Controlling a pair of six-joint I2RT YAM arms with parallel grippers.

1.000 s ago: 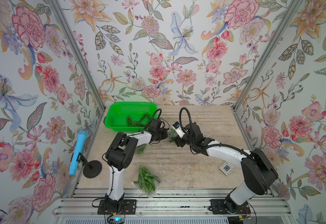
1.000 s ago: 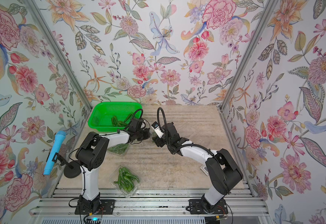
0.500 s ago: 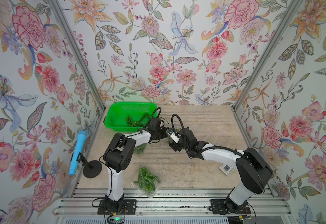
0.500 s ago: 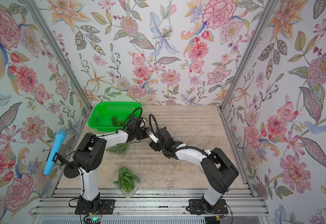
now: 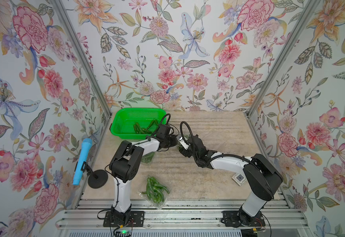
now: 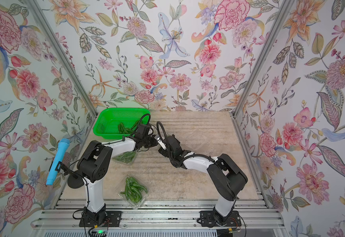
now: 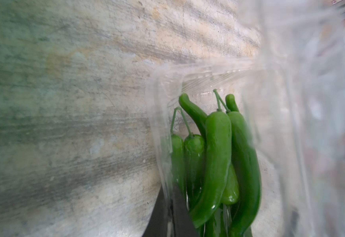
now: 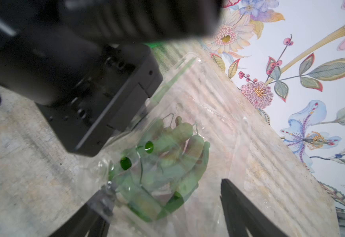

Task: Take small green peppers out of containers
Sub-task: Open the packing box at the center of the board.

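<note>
1. The small green peppers (image 7: 216,164) being worked on lie bunched in a clear clamshell pack (image 7: 167,86). It sits toward the back of the desk (image 5: 198,174), near the green basket (image 5: 124,121) and between the two wrists.
2. A second pack (image 6: 125,157) of peppers lies partly under the left arm (image 5: 126,162), and a third pack (image 5: 155,190) lies at the desk's front edge. A few loose peppers (image 5: 142,129) lie in the basket.
3. A blue microphone (image 5: 81,162) stands at the desk's left edge, and a square tag (image 5: 239,178) lies beside the right arm (image 5: 260,174).
4. In the right wrist view, glare on the plastic blurs the peppers, and the left wrist's black body crowds the pack.
5. The left fingers (image 7: 159,215) are closed tight on the pack's rim.
6. The right fingers (image 8: 239,205) are spread wide, one on each side of the pack. I cannot tell whether they touch it.
7. Both arms reach low across the desk, wrists nearly meeting over the pack.
</note>
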